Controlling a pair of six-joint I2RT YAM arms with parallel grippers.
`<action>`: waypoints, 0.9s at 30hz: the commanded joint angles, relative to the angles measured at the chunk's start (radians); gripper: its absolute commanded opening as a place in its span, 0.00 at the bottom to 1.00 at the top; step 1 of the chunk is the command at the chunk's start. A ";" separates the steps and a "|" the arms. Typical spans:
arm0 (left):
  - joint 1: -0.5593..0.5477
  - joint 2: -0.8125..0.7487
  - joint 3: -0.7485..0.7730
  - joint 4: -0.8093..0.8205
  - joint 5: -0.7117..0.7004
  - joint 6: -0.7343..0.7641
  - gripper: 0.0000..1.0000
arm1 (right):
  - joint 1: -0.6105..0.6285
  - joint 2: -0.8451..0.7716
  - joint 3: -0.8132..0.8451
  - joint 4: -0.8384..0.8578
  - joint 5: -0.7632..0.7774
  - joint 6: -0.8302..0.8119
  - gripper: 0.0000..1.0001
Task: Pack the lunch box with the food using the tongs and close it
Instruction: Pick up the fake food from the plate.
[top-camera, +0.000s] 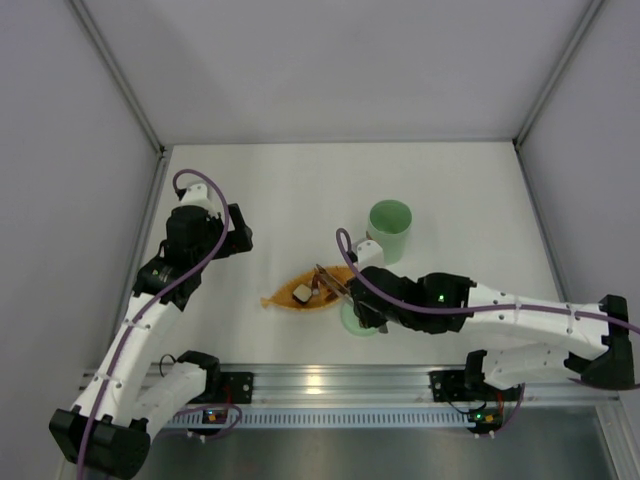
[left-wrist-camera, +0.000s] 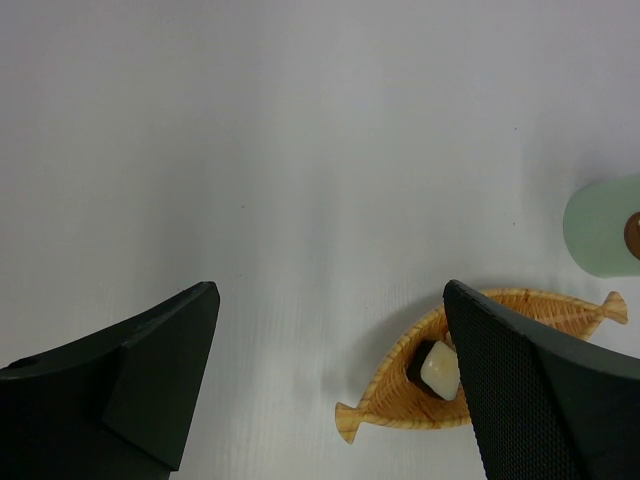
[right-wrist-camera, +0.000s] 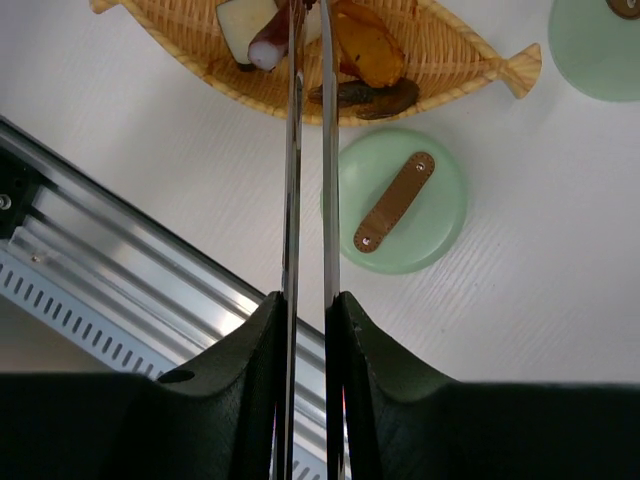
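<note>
My right gripper (right-wrist-camera: 308, 298) is shut on the slim metal tongs (right-wrist-camera: 293, 150), whose two arms are squeezed almost parallel. Their tips reach into the orange woven dish (right-wrist-camera: 440, 60), next to a pale pink-white piece of food (right-wrist-camera: 266, 48). An orange piece (right-wrist-camera: 365, 45), a dark brown piece (right-wrist-camera: 366, 95) and a white piece (right-wrist-camera: 243, 18) also lie in the dish. The mint-green lunch box (top-camera: 390, 228) stands open behind the dish. Its lid (right-wrist-camera: 395, 200), with a brown bar handle, lies flat beside the tongs. My left gripper (left-wrist-camera: 330, 295) hangs open and empty to the left of the dish (left-wrist-camera: 390, 405).
The aluminium rail (right-wrist-camera: 120, 270) runs along the table's near edge, just below the lid. Grey walls (top-camera: 80, 200) enclose the table on three sides. The right arm (top-camera: 520, 315) stretches across the front right, partly covering the lid (top-camera: 352, 318).
</note>
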 joint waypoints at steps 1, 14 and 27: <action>0.003 -0.002 0.015 0.019 -0.007 0.012 0.99 | 0.021 -0.031 0.061 -0.031 0.046 -0.002 0.15; 0.003 0.000 0.015 0.019 -0.005 0.012 0.99 | 0.004 -0.080 0.169 -0.146 0.141 -0.013 0.15; 0.003 0.003 0.015 0.017 -0.004 0.012 0.99 | -0.146 -0.174 0.301 -0.294 0.273 -0.048 0.15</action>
